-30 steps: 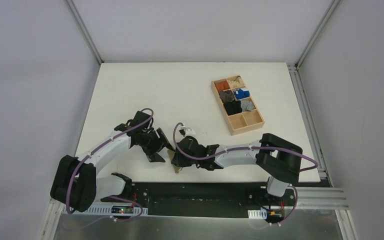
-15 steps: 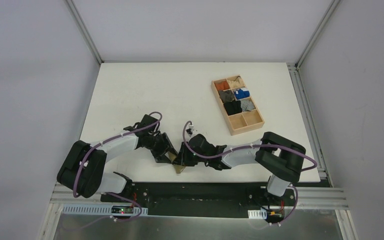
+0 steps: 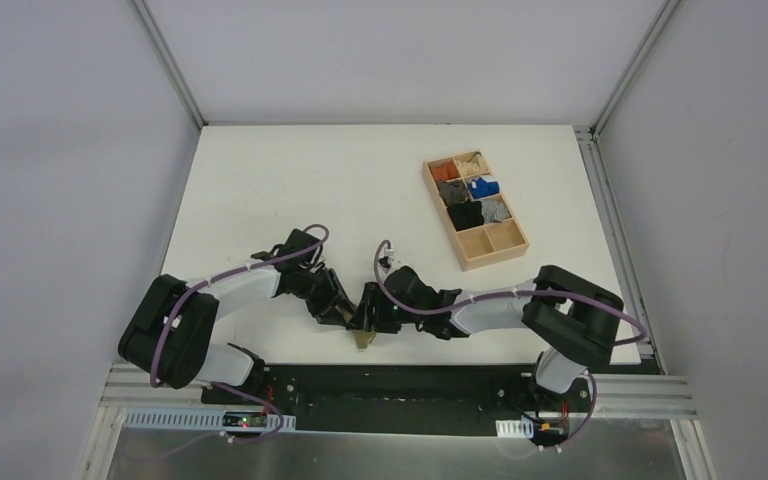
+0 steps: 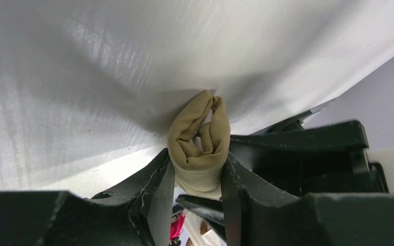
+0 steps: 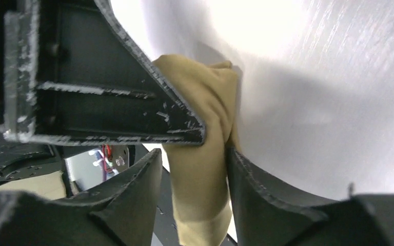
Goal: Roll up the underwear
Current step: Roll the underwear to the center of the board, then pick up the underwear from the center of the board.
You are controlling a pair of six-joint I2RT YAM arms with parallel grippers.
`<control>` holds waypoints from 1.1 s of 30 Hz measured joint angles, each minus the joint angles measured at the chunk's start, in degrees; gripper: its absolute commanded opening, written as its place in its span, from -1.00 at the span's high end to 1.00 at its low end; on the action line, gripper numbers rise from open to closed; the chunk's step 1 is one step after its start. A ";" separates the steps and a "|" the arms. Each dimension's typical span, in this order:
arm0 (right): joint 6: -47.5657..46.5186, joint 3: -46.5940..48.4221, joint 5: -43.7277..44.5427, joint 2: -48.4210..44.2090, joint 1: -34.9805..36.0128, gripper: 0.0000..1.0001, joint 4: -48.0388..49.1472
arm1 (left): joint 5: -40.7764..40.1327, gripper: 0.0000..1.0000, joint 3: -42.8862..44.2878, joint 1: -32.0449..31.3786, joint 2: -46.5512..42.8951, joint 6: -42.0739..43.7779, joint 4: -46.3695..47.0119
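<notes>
Seen from the top camera: both arms stretched low across the white table (image 3: 310,190), meeting tip to tip close to the middle of its near edge. There the left gripper (image 3: 345,312) and the right gripper (image 3: 370,316) sit just beside each other. At their tips lies the underwear (image 3: 364,339), a small olive-khaki wad with its lower end pointing at the near edge. Too small here to tell how either pair of fingers stands. Well apart, toward the far right, a wooden tray (image 3: 496,258) with compartments, holding small bundles (image 3: 465,214) in orange, blue, black and grey.

Seen from the left wrist camera: the underwear (image 4: 200,138) rolled into a tight khaki tube, viewed end-on, a little white showing in its folds, lying on the table (image 4: 82,77). Clamped on the near part of the roll, the left gripper (image 4: 197,179), one finger (image 4: 156,177) pressed against each side. Just beside the roll on the right, the black body of the right gripper (image 4: 308,148).

Seen from the right wrist camera: the underwear (image 5: 205,174) lying between the fingers of the right gripper (image 5: 195,200) and reaching up onto the table (image 5: 338,102). One finger (image 5: 256,195) touching the fabric, the other just beside it with a thin gap lower down. Not clamped, merely standing around the cloth. Pressed against the fabric from the upper left, a black finger of the left gripper (image 5: 97,77).
</notes>
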 measured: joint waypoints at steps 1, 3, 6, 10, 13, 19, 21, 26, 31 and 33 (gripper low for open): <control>-0.76 0.68 1.68 -1.29 0.61 -0.14 -3.10 | 0.35 1.00 0.04 0.00 0.07 0.00 0.04; -3.26 2.93 6.51 -3.89 2.93 -0.18 -11.08 | 0.66 1.00 0.31 -0.31 0.39 0.04 0.00; -7.82 7.45 14.08 -5.86 7.02 -0.23 -23.21 | 1.03 1.00 0.68 -0.33 1.05 0.28 -0.31; -14.16 15.58 23.52 -5.68 11.54 -0.26 -37.03 | 1.64 1.00 1.36 -0.33 1.99 1.14 -1.05; -18.45 21.73 30.82 -4.31 14.40 -0.25 -44.09 | 1.90 1.00 1.88 -0.39 2.62 1.66 -1.64; -25.88 28.89 39.50 -0.55 18.47 -0.20 -51.01 | 1.90 1.00 2.95 -1.09 3.54 2.21 -2.78; -28.09 31.08 40.76 1.31 19.47 -0.19 -52.24 | 1.88 1.00 3.13 -1.09 3.63 2.38 -3.10; -33.22 35.54 42.47 6.71 21.31 -0.18 -53.27 | 1.88 1.00 3.26 -1.11 3.74 2.69 -3.52; -36.24 36.57 42.73 10.80 22.05 -0.12 -53.42 | 1.86 1.00 3.37 -1.11 3.78 2.75 -3.76; -37.16 36.61 42.95 11.93 22.14 -0.02 -53.42 | 1.81 1.00 3.39 -1.11 3.80 2.78 -3.91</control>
